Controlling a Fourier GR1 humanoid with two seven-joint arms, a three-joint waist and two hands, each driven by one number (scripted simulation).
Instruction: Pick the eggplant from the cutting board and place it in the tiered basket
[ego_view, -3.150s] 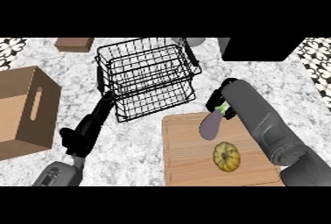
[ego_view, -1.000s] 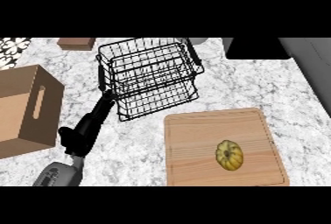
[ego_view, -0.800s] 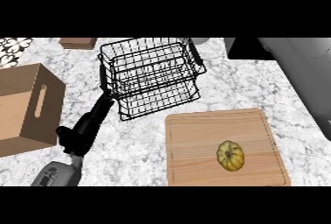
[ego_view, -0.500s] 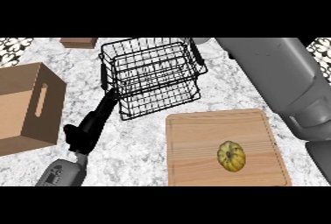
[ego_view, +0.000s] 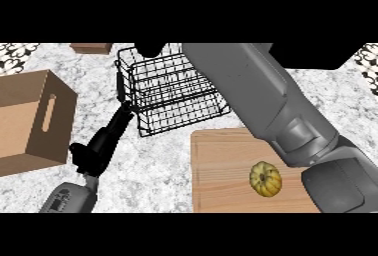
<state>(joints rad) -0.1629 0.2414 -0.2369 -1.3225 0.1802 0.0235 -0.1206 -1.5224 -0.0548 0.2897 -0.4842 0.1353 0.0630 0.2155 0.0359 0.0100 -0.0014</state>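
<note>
The right forearm, at the right edge of view a moment ago, now sweeps in from the lower right across the cutting board and over the tiered basket. Only a dark bit of the right hand shows past the basket's far rim, and I cannot tell whether it is spread or closed on anything. The eggplant is nowhere to be seen. It has gone from the board, where only a yellow squash lies, so it is probably hidden at that hand above the basket, ready for release. The left hand rests spread and straight on the tabletop, its tips just beside the basket's near left corner.
</note>
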